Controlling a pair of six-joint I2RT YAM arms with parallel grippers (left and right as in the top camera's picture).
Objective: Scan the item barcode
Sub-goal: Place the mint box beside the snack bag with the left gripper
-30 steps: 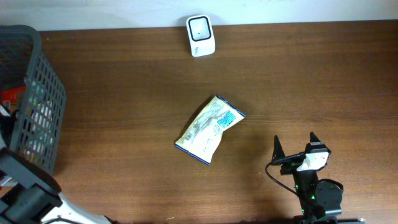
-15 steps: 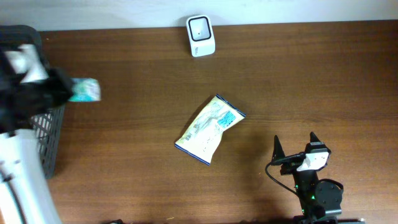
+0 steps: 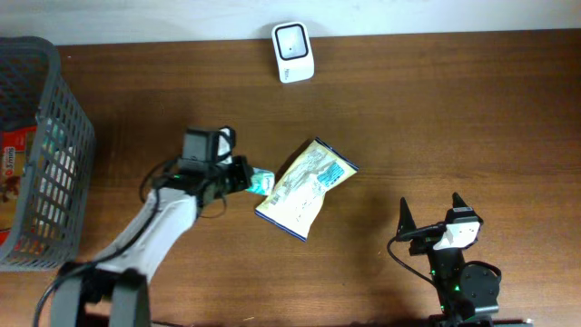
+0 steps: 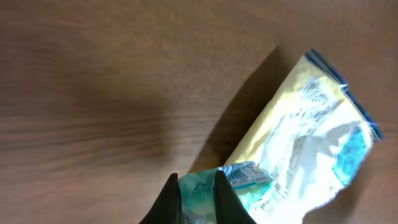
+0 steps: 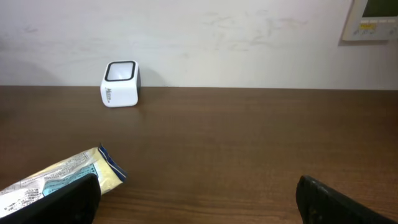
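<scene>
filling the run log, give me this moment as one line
left gripper: shut on teal packet, beside yellow bag | right gripper: open | scanner: at far edge

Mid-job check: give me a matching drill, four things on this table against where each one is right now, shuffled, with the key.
Things:
1. scanner
2. yellow packet
3. teal packet
4. basket

Places:
A. gripped in the left jaws
B. at the table's far edge
C. at the table's left end
D. lying flat, mid-table

Pairs: 1-B, 2-D, 3-A, 4-C
</scene>
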